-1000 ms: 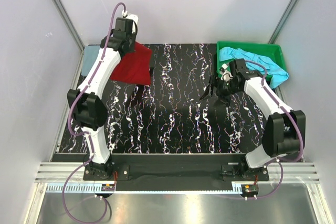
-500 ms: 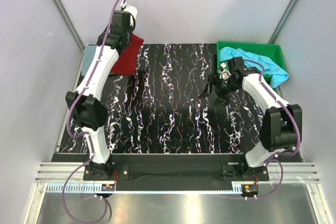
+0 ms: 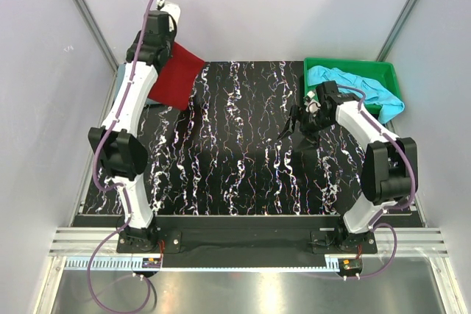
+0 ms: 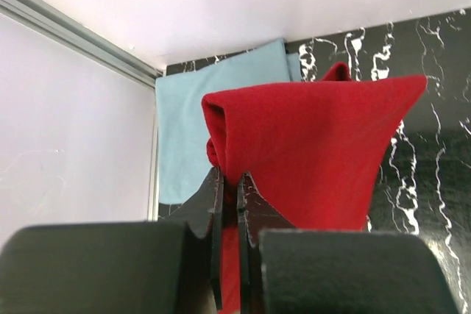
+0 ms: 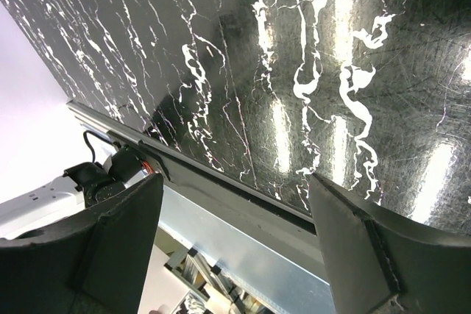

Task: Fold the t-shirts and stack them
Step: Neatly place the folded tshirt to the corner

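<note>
In the top view the left gripper [image 3: 165,39] is raised at the far left corner, and the red t-shirt [image 3: 175,79] hangs from it. The turquoise t-shirt [image 3: 353,82] lies in the green tray [image 3: 353,62], with the right gripper [image 3: 294,124] near it. The left wrist view shows the jaws clamped on a red fold above the grey-blue t-shirt [image 4: 188,123]. The right wrist view shows fingers [image 5: 125,233] wide apart, holding nothing

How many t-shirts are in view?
3: red t-shirt in the left gripper; grey-blue t-shirt flat at the far-left corner; turquoise t-shirt in the green tray, which may hide more.
</note>
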Controlling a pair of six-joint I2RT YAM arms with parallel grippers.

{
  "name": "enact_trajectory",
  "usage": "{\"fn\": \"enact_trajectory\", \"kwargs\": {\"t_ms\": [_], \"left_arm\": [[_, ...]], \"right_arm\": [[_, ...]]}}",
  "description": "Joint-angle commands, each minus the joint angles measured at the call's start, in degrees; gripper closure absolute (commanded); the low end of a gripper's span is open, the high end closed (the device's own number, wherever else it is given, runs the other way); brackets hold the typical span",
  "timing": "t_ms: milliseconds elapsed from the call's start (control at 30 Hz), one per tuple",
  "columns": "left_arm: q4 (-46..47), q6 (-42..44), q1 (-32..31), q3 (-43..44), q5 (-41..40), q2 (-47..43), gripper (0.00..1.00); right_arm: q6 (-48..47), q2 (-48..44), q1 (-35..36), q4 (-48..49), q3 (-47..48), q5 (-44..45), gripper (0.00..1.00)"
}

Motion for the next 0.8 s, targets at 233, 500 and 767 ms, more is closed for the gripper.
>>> {"fn": "enact_trajectory", "kwargs": {"t_ms": [233, 500, 767], "left_arm": [[9.76, 0.06, 3.2, 4.34, 3.57, 3.41, 1.0], [13.19, -0.91, 5.49, 4.43, 3.75, 5.87, 1.0], [17.5, -3.28, 8.48, 4.17, 3.31, 7.98, 1.0]], "right_arm": [[0.82, 2.78, 0.81, 1.07, 4.24, -0.5, 0.12], [0.99, 5.68, 1.16, 1.07, 5.55, -0.15, 0.12], [1.43, 8.75, 2.48, 1.16, 7.75, -0.23, 0.12]]}}
